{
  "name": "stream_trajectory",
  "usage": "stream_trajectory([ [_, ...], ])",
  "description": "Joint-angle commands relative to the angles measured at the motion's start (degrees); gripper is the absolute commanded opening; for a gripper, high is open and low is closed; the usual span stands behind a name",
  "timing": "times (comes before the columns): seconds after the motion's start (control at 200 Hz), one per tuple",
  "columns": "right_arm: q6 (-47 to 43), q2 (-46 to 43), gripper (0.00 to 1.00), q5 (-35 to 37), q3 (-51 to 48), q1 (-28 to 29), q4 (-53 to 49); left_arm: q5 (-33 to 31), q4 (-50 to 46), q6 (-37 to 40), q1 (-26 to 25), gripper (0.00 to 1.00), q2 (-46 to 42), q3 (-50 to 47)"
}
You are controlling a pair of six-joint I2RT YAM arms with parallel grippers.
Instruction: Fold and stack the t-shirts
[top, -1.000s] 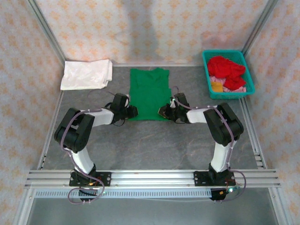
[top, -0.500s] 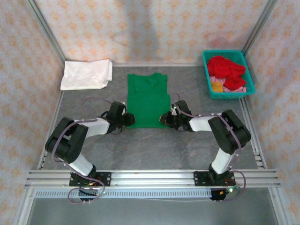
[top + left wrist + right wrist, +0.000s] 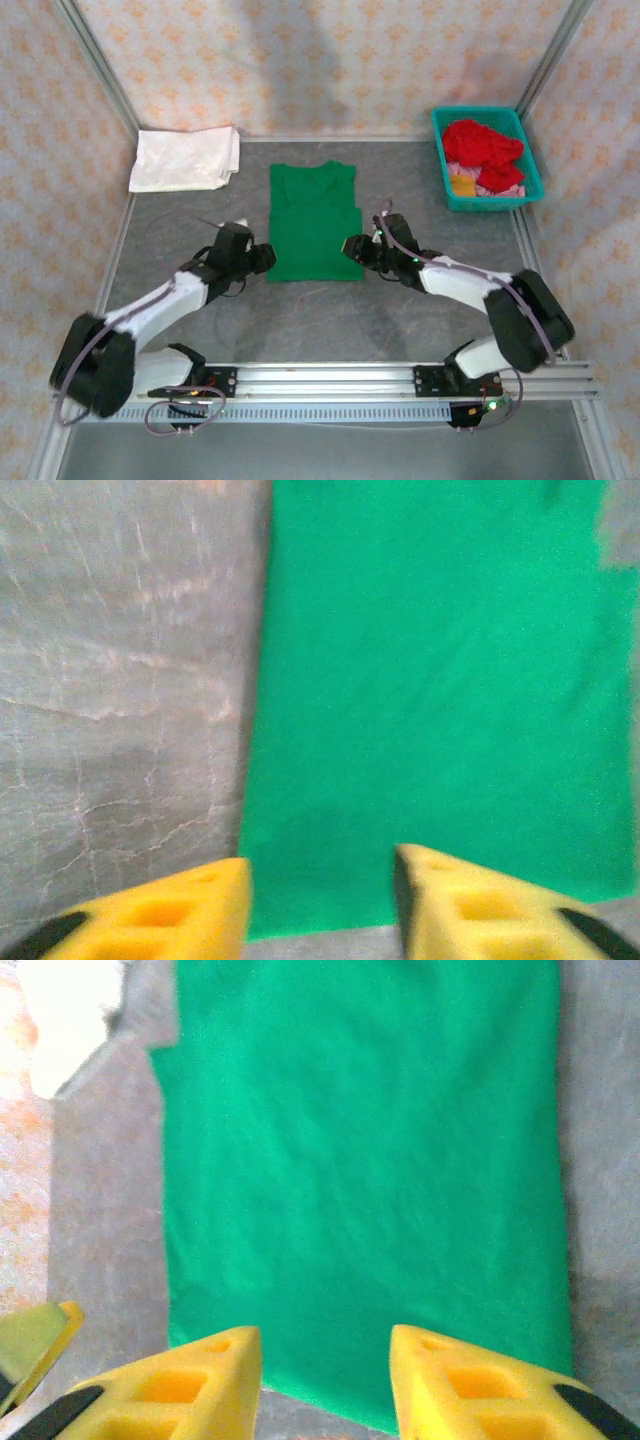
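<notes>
Green shirt [image 3: 314, 222] is laid flat on the worktop [image 3: 330, 310], sides folded in; the cross fold is judged outstanding. Left tool [image 3: 320, 880] and right tool [image 3: 325, 1355] are held apart, empty, at its near corners. White shirt [image 3: 186, 158] is folded far left of it; others are heaped in the basket [image 3: 490, 203] far right.

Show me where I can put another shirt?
Bare table lies between the green shirt and the basket, and between the shirt's near hem and the rail. It's crowded at the hem's corners, by the left gripper and right gripper.
</notes>
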Motion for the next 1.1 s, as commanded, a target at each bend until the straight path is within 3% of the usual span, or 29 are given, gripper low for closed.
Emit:
stream_trajectory([
  [0.0,-7.46,-5.78,0.44,8.48,-3.13,0.36,-1.12,-2.71,-1.91,-0.61,1.80,0.58,-8.42,-5.92],
  [0.18,-12.66,-10.64,0.53,11.01,-6.50,0.53,-2.56,3.80,-3.69,-0.66,3.65,0.65,-17.05,-10.40],
  [0.335,-14.14,-11.96,0.62,13.34,-9.84,0.53,0.04,9.57,-3.16,-0.22,3.65,0.60,-13.90,-10.49],
  [0.445,-13.68,-11.96,0.63,14.39,-10.73,0.53,1.54,11.79,0.88,-0.74,3.18,0.55,-9.26,-10.92],
  [0.701,-13.24,-11.36,0.63,14.00,-11.90,0.53,3.83,11.28,6.95,-2.61,-0.25,0.52,-1.99,-10.11],
  [1.091,-12.72,-9.76,0.63,13.82,-11.88,0.53,4.77,8.91,8.92,-1.06,-0.66,0.52,2.48,-8.75],
])
